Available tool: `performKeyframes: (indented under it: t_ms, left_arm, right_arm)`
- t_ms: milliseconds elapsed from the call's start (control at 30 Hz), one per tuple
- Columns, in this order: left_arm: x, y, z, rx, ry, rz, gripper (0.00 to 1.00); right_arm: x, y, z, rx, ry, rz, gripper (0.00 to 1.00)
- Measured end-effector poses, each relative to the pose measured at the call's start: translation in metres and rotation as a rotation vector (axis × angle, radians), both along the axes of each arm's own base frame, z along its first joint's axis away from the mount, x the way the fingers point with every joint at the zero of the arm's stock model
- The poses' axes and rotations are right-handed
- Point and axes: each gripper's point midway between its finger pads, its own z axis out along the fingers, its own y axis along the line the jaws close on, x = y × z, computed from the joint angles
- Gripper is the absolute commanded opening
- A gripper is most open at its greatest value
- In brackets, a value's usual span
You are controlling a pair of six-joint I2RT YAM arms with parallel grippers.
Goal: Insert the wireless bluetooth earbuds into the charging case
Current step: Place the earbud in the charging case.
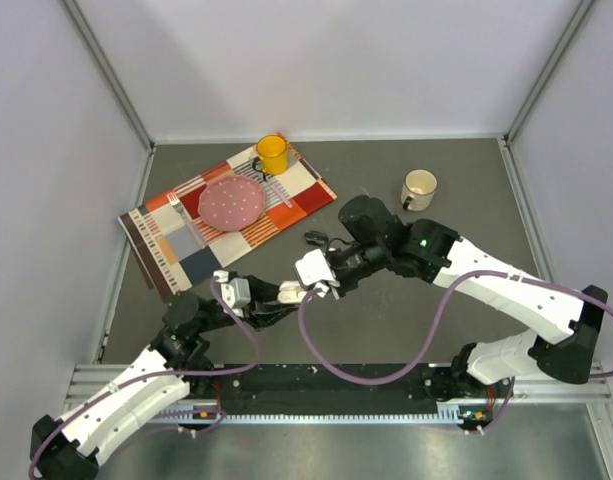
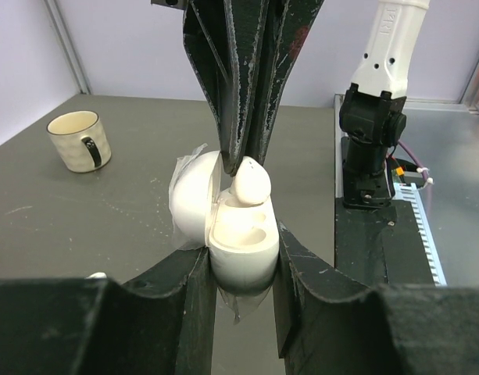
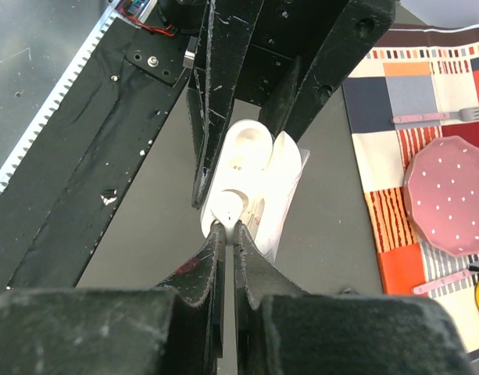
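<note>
My left gripper [image 2: 239,269] is shut on the lower shell of a white oval charging case [image 2: 241,242]. The case's lid [image 2: 194,199] stands open to the back. My right gripper [image 3: 227,228] is shut on a glossy white earbud [image 3: 226,211] and holds it from above at the far socket of the case [image 3: 251,148]. The bud [image 2: 249,181] sits partly in that socket, and the near socket is empty. In the top view both grippers meet at the case [image 1: 294,292], near the table's front. No black buds can be made out.
A small dark object [image 1: 316,238] lies on the table just behind the grippers. A cream mug [image 1: 419,189] stands at the back right. A checked placemat [image 1: 176,250] at the back left holds a pink plate [image 1: 231,202], cutlery and a yellow cup [image 1: 273,153].
</note>
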Motion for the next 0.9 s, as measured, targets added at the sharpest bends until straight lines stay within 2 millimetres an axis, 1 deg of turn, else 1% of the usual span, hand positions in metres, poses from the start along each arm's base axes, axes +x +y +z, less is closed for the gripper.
performKeyframes:
  t_ms: [400,700,733,833,900]
  left_arm:
    - [0.0019,0.0008,-0.0029,0.009,0.007,0.012,0.0]
    - [0.0048,0.0018,-0.002,0.008,-0.003,0.03,0.0]
    - [0.0051,0.0019,-0.002,0.008,-0.003,0.032,0.0]
    - [0.0064,0.0021,-0.0029,0.01,-0.001,0.039,0.0]
    - [0.0078,0.0025,-0.0028,0.01,0.0,0.047,0.0]
  right_arm:
    - [0.0026,0.0001,-0.0037,-0.026,0.003,-0.049,0.0]
    - [0.0065,0.0046,-0.0044,-0.039,0.01,-0.088,0.0]
    - [0.0069,0.0051,-0.0046,-0.042,0.011,-0.093,0.02]
    - [0.0086,0.0061,-0.0078,-0.059,0.019,-0.118,0.2]
    - [0.0093,0.0079,-0.0095,-0.071,0.021,-0.131,0.28]
